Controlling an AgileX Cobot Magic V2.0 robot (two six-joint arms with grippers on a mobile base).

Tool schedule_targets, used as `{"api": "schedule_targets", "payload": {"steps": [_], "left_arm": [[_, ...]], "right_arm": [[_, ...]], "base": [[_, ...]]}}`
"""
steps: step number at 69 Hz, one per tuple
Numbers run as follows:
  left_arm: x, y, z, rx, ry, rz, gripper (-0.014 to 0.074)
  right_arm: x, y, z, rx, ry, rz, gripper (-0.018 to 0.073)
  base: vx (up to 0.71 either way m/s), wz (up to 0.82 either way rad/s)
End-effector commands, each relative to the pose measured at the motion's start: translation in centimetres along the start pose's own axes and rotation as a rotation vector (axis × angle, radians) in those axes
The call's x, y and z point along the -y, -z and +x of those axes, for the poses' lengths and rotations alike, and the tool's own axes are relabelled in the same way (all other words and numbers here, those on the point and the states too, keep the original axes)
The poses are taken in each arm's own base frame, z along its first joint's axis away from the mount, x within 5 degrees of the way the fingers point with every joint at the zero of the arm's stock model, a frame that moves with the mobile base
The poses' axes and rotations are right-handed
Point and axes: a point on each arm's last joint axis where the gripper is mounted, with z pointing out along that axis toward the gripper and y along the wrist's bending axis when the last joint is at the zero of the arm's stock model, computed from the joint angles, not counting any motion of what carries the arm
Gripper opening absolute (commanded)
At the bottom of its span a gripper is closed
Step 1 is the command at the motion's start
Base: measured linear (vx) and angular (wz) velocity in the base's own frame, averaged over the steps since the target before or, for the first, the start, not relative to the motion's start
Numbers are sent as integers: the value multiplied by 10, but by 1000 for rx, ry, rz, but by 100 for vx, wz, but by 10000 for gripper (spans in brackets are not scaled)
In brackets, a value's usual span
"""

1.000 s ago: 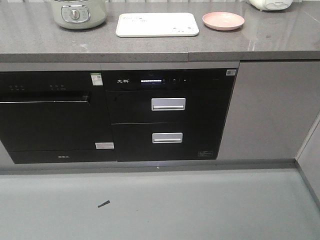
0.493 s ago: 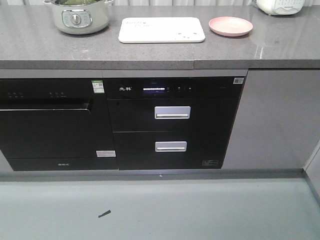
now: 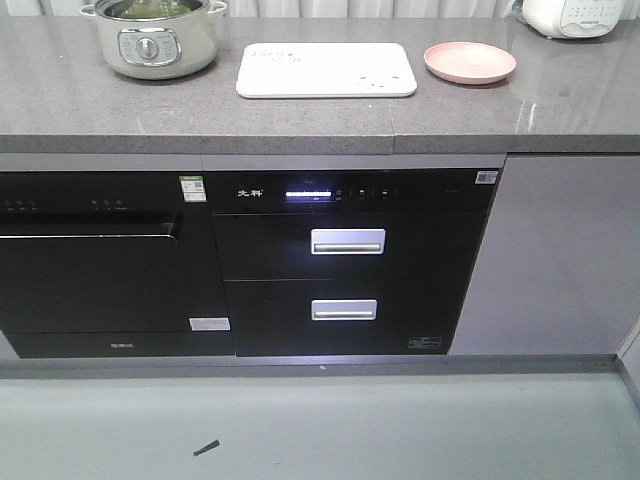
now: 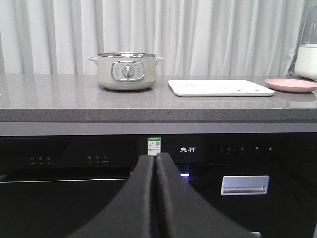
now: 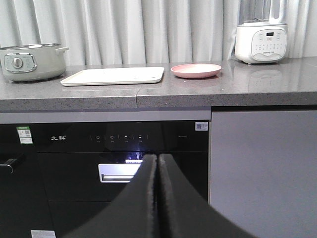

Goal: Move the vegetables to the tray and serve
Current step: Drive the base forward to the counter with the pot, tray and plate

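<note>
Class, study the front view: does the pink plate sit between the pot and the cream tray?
No, the tray lies between the pot and the pink plate.

A speckled grey stone countertop (image 3: 300, 120), polished to a soft sheen, carries a smooth cream plastic tray (image 3: 326, 70) and a glossy pink plate (image 3: 470, 62); below, glossy black glass appliance fronts (image 3: 270, 260) bear brushed-metal drawer handles (image 3: 347, 241). Cloth curtains (image 4: 223, 34) hang behind.

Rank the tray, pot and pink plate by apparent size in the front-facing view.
1. The tray and the pot: too close to rank; tray wider, pot taller.
2. The pink plate: clearly smallest.
</note>
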Motion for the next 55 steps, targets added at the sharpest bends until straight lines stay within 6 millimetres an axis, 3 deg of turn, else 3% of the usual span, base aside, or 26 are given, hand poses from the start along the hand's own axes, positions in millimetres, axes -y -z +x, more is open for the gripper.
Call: {"api": "schedule_targets", "payload": {"steps": [1, 55], "left_arm": [[0, 1, -4, 77, 8, -3, -6], [0, 1, -4, 77, 8, -3, -6]], "right_arm": [[-1, 0, -5, 73, 10, -11, -7], [-1, 0, -5, 73, 10, -11, -7]], "base": [[10, -2], [10, -3]]}}
